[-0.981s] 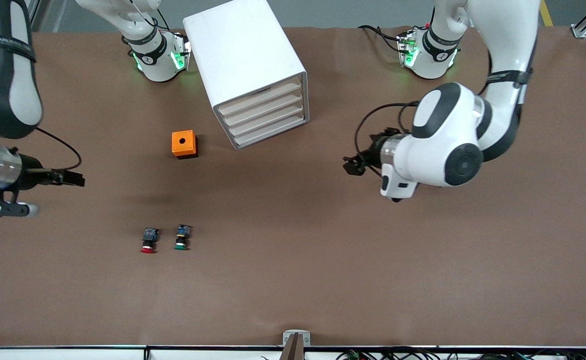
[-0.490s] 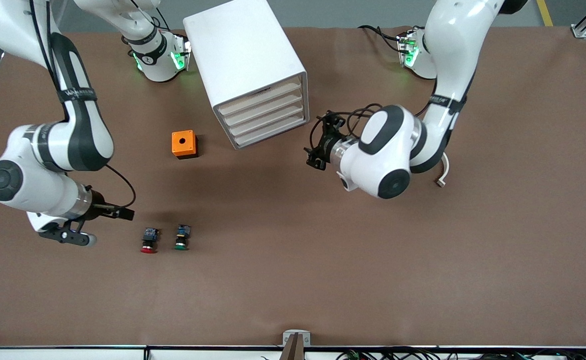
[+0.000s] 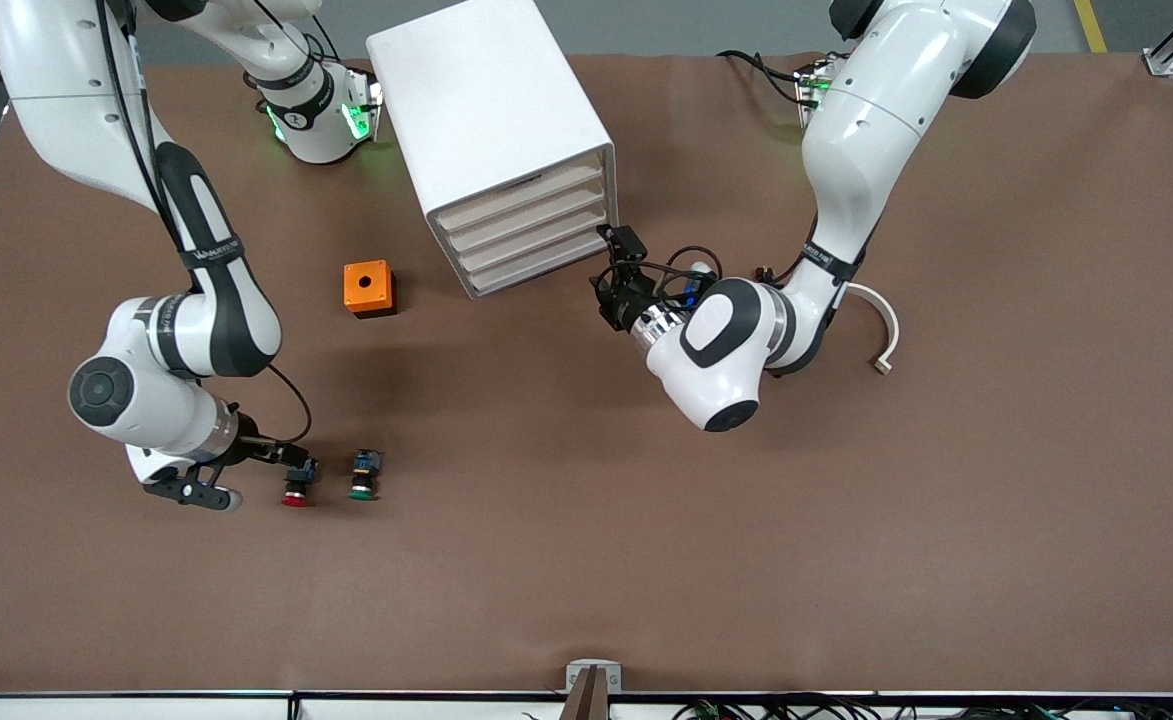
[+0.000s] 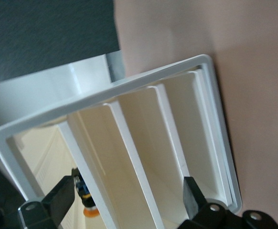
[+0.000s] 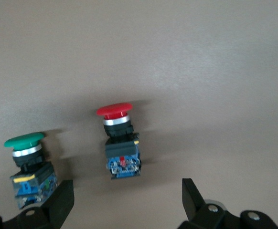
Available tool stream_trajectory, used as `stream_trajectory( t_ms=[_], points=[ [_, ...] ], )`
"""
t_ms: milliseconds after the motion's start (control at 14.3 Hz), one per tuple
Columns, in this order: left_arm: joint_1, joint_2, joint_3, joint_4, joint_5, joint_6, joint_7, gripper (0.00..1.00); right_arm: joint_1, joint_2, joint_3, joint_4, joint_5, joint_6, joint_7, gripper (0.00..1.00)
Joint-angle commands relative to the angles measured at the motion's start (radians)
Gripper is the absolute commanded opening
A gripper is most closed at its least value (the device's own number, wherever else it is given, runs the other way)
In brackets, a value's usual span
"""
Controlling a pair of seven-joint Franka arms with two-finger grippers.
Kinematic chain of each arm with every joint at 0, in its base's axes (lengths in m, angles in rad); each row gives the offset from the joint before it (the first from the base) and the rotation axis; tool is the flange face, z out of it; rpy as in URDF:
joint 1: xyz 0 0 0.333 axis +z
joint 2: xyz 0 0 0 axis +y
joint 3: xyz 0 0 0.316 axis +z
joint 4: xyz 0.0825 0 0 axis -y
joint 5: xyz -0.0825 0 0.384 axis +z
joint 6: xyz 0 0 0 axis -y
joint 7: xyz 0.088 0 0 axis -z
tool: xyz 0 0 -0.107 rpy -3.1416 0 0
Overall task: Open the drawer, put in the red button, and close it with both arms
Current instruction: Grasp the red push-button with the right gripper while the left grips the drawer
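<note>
The white cabinet (image 3: 491, 120) stands at the robots' side of the table, its stacked drawers (image 3: 531, 232) facing the front camera, all pushed in. My left gripper (image 3: 614, 262) is at the cabinet's front corner toward the left arm's end. It is open, and the drawer fronts (image 4: 144, 138) fill the space between its fingers (image 4: 190, 193). The red button (image 3: 296, 488) lies on its side on the table, much nearer the front camera. My right gripper (image 3: 292, 463) hovers open just above its blue body (image 5: 122, 162), with nothing held; the red cap (image 5: 114, 110) points away from the fingers.
A green-capped switch (image 3: 364, 478) lies beside the red button, toward the left arm's end. An orange box with a round hole (image 3: 368, 288) stands next to the cabinet. A white curved strip (image 3: 883, 335) lies by the left arm. A small orange-capped part (image 4: 85, 202) shows inside the cabinet.
Both arms swung inward. The right gripper came in from the table's end to the red button. The left gripper moved across to the cabinet's drawer fronts. Both stayed open.
</note>
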State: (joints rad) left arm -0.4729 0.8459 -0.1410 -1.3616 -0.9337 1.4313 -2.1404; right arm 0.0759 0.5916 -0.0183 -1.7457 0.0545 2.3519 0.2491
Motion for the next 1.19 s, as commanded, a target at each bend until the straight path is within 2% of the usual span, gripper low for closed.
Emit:
stream_trajectory(
  t_ms=[0,210,420,561,701,771,841,981,1121],
  points=[
    [0.001,0.057,-0.015,0.026,-0.039,-0.031,-0.113,0.92,0.015,0.045,0.000,0.012,0.007,0.055,0.015,1.00],
    [-0.009,0.085,-0.041,0.010,-0.040,-0.043,-0.151,0.69,0.018,0.082,0.000,0.025,-0.002,0.084,0.016,1.00],
    [-0.036,0.101,-0.057,0.007,-0.043,-0.081,-0.151,0.61,0.019,0.103,-0.002,0.025,-0.005,0.109,0.015,0.98],
    [-0.055,0.104,-0.057,-0.008,-0.048,-0.083,-0.151,0.57,0.021,0.103,-0.002,0.021,-0.005,0.109,0.015,0.88],
    [-0.079,0.104,-0.057,-0.017,-0.050,-0.084,-0.153,0.53,0.025,0.108,-0.002,0.020,-0.012,0.109,0.013,0.67],
    [-0.088,0.104,-0.057,-0.017,-0.050,-0.084,-0.153,0.49,0.025,0.109,-0.002,0.020,-0.012,0.107,0.013,0.60],
    [-0.096,0.113,-0.057,-0.017,-0.050,-0.083,-0.153,0.44,0.024,0.108,-0.002,0.018,-0.012,0.098,0.010,0.36],
    [-0.108,0.116,-0.057,-0.017,-0.050,-0.084,-0.151,0.30,0.024,0.105,-0.002,0.020,-0.012,0.093,0.015,0.04],
    [-0.115,0.116,-0.057,-0.017,-0.053,-0.084,-0.151,0.21,0.021,0.097,-0.002,0.020,-0.010,0.086,0.013,0.00]
  ],
)
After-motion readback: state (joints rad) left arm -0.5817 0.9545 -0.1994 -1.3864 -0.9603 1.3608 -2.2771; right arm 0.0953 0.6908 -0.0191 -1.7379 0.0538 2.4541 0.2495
